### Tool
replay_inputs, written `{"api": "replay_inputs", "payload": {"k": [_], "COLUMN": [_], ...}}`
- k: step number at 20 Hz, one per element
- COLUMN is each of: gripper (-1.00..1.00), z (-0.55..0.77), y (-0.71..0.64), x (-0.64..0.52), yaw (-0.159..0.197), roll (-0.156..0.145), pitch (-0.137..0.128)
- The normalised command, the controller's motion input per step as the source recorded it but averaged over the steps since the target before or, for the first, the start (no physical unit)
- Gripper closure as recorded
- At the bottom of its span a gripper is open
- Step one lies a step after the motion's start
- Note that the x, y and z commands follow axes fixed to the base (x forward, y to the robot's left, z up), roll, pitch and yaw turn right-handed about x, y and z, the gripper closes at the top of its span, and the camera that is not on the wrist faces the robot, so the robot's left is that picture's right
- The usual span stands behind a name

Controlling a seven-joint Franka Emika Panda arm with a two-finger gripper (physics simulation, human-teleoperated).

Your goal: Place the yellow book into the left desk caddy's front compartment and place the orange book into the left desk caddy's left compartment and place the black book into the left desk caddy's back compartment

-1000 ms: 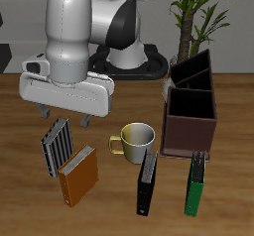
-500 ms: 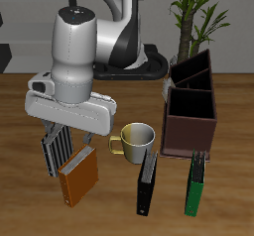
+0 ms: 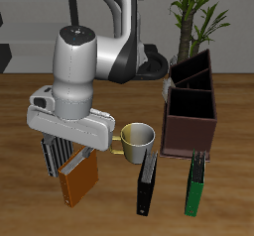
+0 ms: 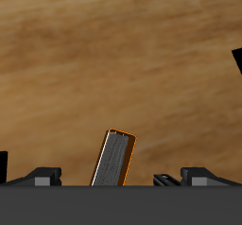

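end effector low over the worktop, down among the books nearer the front edge. in the exterior view both fingertips show below its body, set wide apart. wrist view shows the same: the two fingertips sit well apart, wide, between them an orange-edged book end with grey pages, which neither tip touches, and, by the right tip, the end of a dark book.

exterior view gives what the wrist view lacks. the orange book lies just below the end effector, thick, plain orange-brown cover, pale page edge, partly hidden under the end effector. a striped black-and-white book lies touching or just beside it, also partly covered. the yellow book cannot be picked out in either view.

further out: a pale yellow mug beside the end effector, then the black book, slim, long, plain black, grey page edge, upright on its edge on the worktop near the front edge. a slim green book lies beside it, apart. the left desk caddy, dark brown, open-topped, partitioned, stands behind those two; no book shows in its sections. a potted plant stands behind the caddy.
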Motion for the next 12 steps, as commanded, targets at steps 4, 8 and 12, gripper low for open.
{"api": "replay_inputs", "payload": {"k": [4,8,12], "gripper": [-1.00,-1.00,-1.00], "z": [-0.34,-0.26,-0.31], "y": [0.06,0.00,0.04], "x": [0.07,0.05,0.04], "yaw": [-0.025,-0.032,-0.031], "roll": [0.015,0.000,0.015], "pitch": [0.029,0.024,0.043]}}
